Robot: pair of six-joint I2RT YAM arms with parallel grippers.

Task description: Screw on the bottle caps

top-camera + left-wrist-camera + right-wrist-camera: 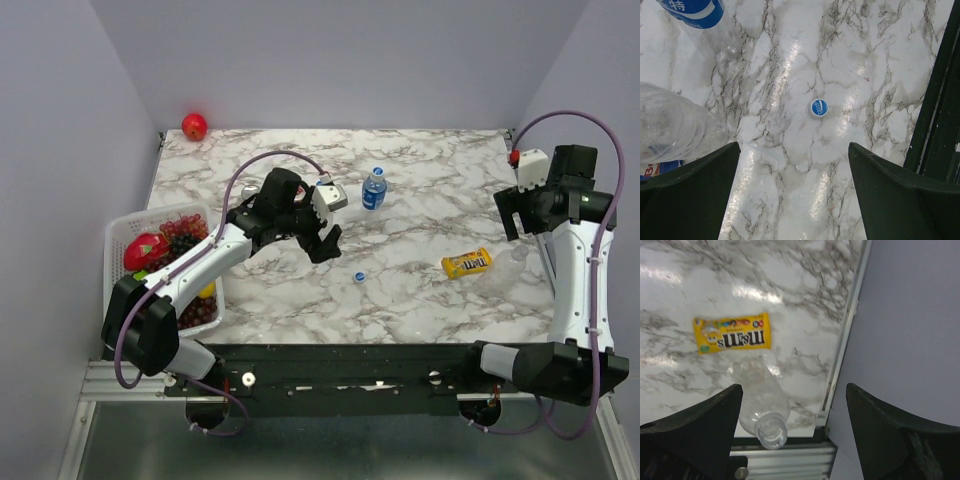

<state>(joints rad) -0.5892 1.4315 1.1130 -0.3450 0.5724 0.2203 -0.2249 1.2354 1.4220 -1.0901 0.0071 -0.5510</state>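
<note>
I'm seeing apple [194, 126] sitting at table [430, 180] far-left corner | basket [118, 235] sitting at left edge, holding grapes [183, 240] and red fruit [143, 250] | yellow candy bag [467, 263] lying flat, right side

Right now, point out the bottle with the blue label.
The upright bottle at mid-table: a blue band wraps its middle. The lying bottle beside the yellow M&M's bag at the right edge is bare clear plastic.
</note>
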